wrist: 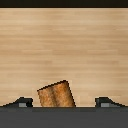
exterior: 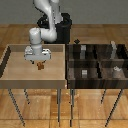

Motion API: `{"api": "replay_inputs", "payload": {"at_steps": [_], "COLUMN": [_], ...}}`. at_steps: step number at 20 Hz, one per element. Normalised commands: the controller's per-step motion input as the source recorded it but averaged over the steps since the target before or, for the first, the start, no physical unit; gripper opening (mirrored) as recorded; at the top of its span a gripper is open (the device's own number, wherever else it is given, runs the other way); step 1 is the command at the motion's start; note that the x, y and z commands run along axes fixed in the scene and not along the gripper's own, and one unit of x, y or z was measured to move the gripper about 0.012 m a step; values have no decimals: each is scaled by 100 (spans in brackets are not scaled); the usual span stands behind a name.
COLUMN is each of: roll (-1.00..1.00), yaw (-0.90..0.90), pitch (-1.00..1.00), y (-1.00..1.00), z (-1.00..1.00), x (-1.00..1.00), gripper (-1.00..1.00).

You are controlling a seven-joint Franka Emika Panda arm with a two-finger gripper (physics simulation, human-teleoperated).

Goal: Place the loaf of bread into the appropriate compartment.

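The hand (exterior: 40, 63) hangs over the tray on the exterior view's left with the loaf of bread (wrist: 56, 95) still below its spread fingertips (wrist: 21, 102). The step looks like the pick-up, so next the hand lowers and closes on the bread, then comes a lift and a carry right to the dark compartment box (exterior: 97, 62). The wooden surface (exterior: 20, 70) beneath stands on thin legs over a plank floor (exterior: 15, 35).

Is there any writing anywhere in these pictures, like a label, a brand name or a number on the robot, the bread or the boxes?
None: no readable text shows in either view.
The loaf of bread shows plain crust, no label.
The gripper and the arm are bare white and grey.
The light tray and the dark compartment bin carry no markings; the small grey objects are too small to tell.
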Motion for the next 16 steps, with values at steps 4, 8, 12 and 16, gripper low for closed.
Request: {"api": "replay_inputs", "payload": {"at_steps": [4, 8, 12, 16], "roll": [0, 0, 0, 0], "yaw": [0, 0, 0, 0], "pitch": [0, 0, 0, 0], "y": [0, 0, 0, 0], "z": [-75, -25, 0, 75], "x": [0, 0, 0, 0], "gripper": [100, -100, -100, -100]}}
